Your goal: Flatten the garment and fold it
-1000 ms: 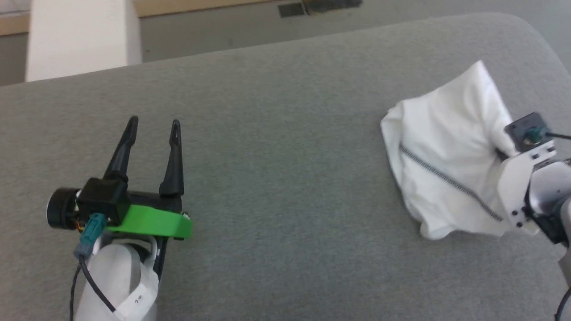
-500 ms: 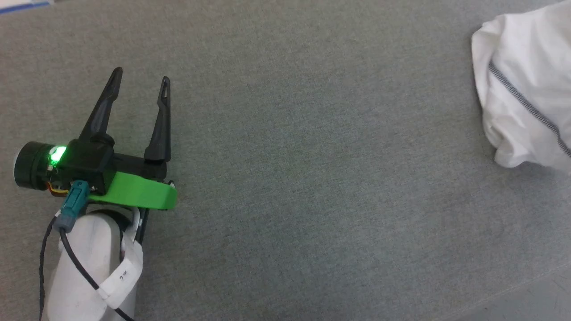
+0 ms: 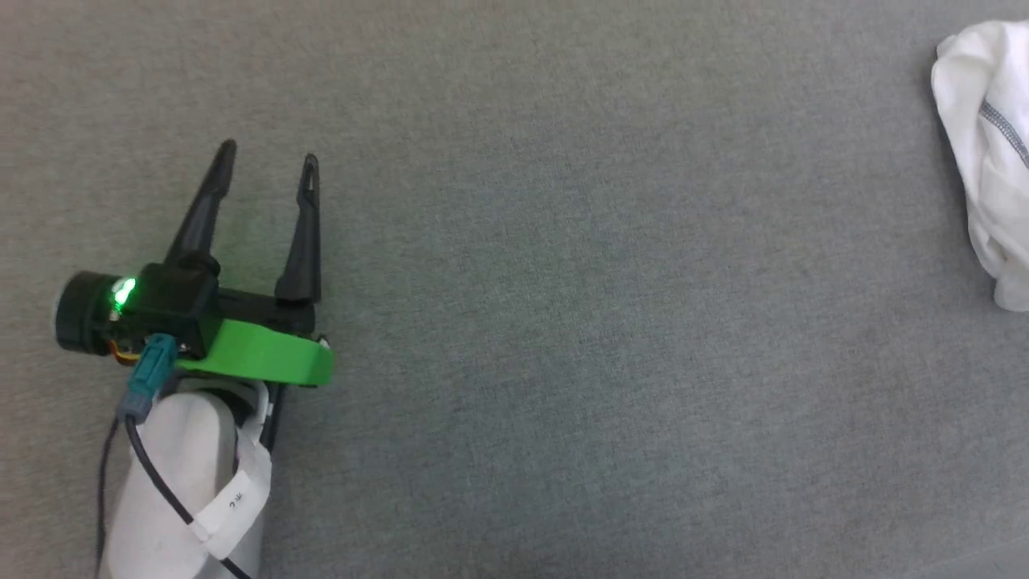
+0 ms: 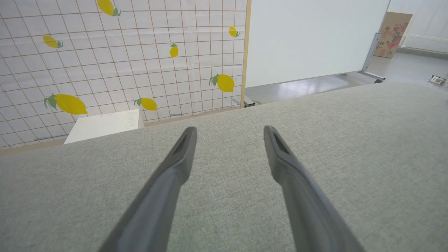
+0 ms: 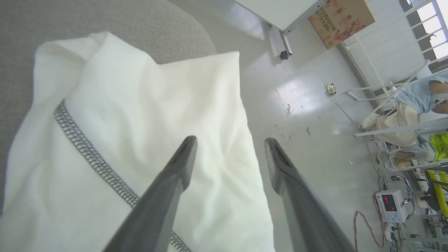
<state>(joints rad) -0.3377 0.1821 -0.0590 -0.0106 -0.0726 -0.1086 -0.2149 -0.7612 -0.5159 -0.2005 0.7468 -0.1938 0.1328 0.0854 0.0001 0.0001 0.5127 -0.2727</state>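
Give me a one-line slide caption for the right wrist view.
Right gripper, fingers apart, over the crumpled white garment at the grey cushion's rounded corner.

Left gripper [image 3: 269,157]: low at the left of the head view; two dark fingers [image 3: 304,233] point up that view, spread wide, tips apart; green bracket [image 3: 265,366] across its base; wrist camera [image 3: 88,314] on its outer side, green light lit; pale forearm [image 3: 193,450] below, dark cable [image 3: 161,486] running along it. Left wrist view confirms the wide gap between the fingers. Right gripper [image 5: 230,140]: in the right wrist view both fingers [image 5: 168,189] stand parted, tips well apart.
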